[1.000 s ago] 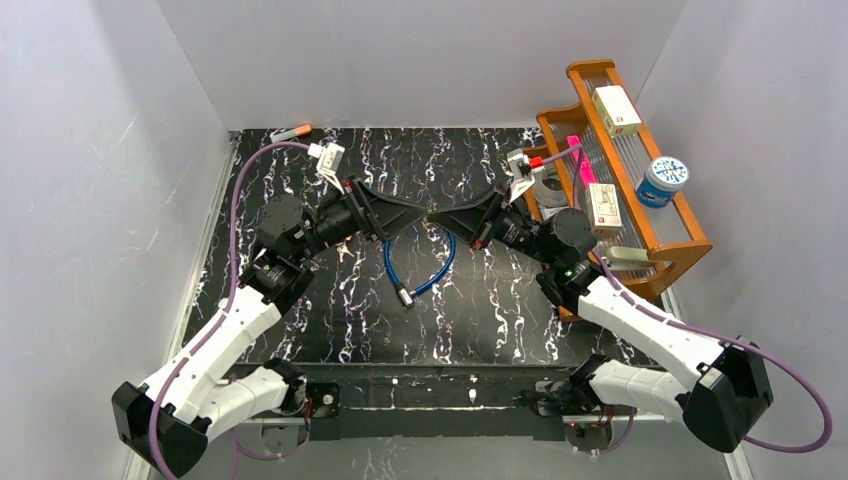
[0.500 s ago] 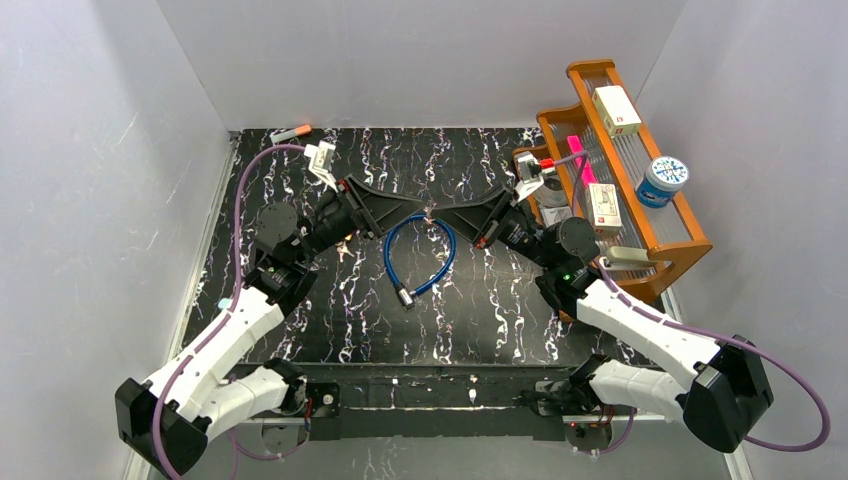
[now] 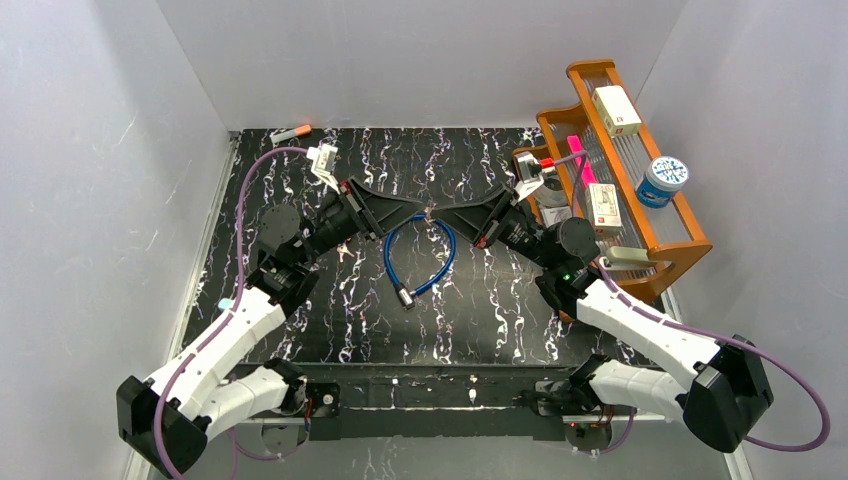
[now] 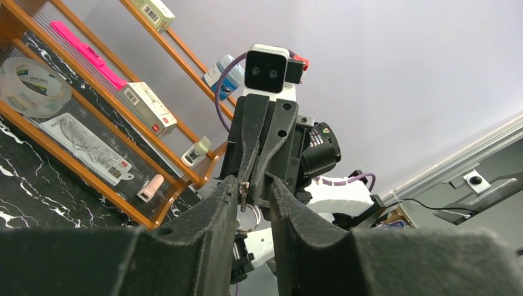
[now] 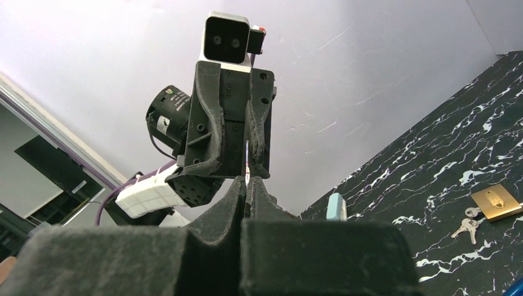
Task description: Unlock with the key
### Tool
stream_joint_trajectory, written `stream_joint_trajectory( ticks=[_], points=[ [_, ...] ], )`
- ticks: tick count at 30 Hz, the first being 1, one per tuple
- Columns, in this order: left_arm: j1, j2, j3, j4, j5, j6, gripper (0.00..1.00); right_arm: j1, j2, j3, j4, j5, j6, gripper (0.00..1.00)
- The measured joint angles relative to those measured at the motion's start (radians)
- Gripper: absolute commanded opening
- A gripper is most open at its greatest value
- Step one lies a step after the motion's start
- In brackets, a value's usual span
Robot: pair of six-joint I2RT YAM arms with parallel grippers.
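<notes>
My two grippers meet tip to tip above the middle of the table, the left gripper (image 3: 424,212) and the right gripper (image 3: 438,214). The right gripper (image 5: 247,180) is shut on a thin key blade (image 5: 247,161). In the left wrist view that key (image 4: 245,192) sticks out between the left gripper's (image 4: 251,185) parted fingers, close against the left-hand one, with its ring (image 4: 250,216) hanging below. A brass padlock (image 5: 493,202) lies flat on the table with a second pair of keys (image 5: 464,227) beside it. The padlock is mostly hidden in the top view.
A blue cable (image 3: 420,262) loops on the black marbled table (image 3: 480,310) under the grippers. A wooden rack (image 3: 620,180) with boxes, tape and a pink tool stands at the right edge. A small light-blue block (image 5: 333,206) sits on the table.
Both grippers have risen slightly, staying tip to tip. The right gripper stays shut on the key.
</notes>
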Motion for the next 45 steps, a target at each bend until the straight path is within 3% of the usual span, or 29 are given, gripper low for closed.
stream_joint_trajectory(
  ticks=[5,7,11,15,18,20,31,36,37,43,45],
  points=[
    [-0.001,0.013,0.0,0.009,0.006,-0.008,0.0,0.0,0.0,0.0,0.0,-0.009,0.008,0.01],
    [-0.002,0.02,0.0,0.012,0.009,-0.007,0.0,0.0,0.0,0.0,0.001,-0.012,0.011,0.01],
    [-0.003,0.022,0.0,0.018,0.013,0.001,0.0,-0.001,0.002,0.0,0.0,-0.017,0.019,0.31],
    [-0.009,0.019,0.0,0.021,0.02,0.014,0.0,-0.001,0.002,0.0,-0.005,-0.018,0.029,0.41],
    [-0.01,0.018,0.0,0.024,0.027,0.019,0.0,-0.001,0.002,0.0,-0.008,-0.018,0.031,0.44],
    [-0.01,0.018,0.0,0.027,0.032,0.021,0.0,-0.001,0.002,0.0,-0.008,-0.017,0.032,0.41],
    [-0.01,0.019,0.0,0.024,0.039,0.031,0.0,0.0,-0.001,0.003,-0.006,-0.027,0.029,0.01],
    [-0.01,0.019,0.0,0.024,0.038,0.032,0.0,0.0,-0.002,0.003,-0.006,-0.029,0.029,0.01],
    [-0.01,0.019,0.0,0.024,0.038,0.031,0.04,0.0,-0.002,0.003,-0.006,-0.029,0.029,0.01],
    [-0.011,0.022,0.0,0.023,0.03,0.038,0.6,0.0,-0.013,0.003,-0.035,0.001,0.024,0.01],
    [-0.011,0.022,0.009,-0.036,-0.003,0.049,0.67,0.0,-0.021,0.003,-0.053,0.016,0.019,0.01]
  ],
)
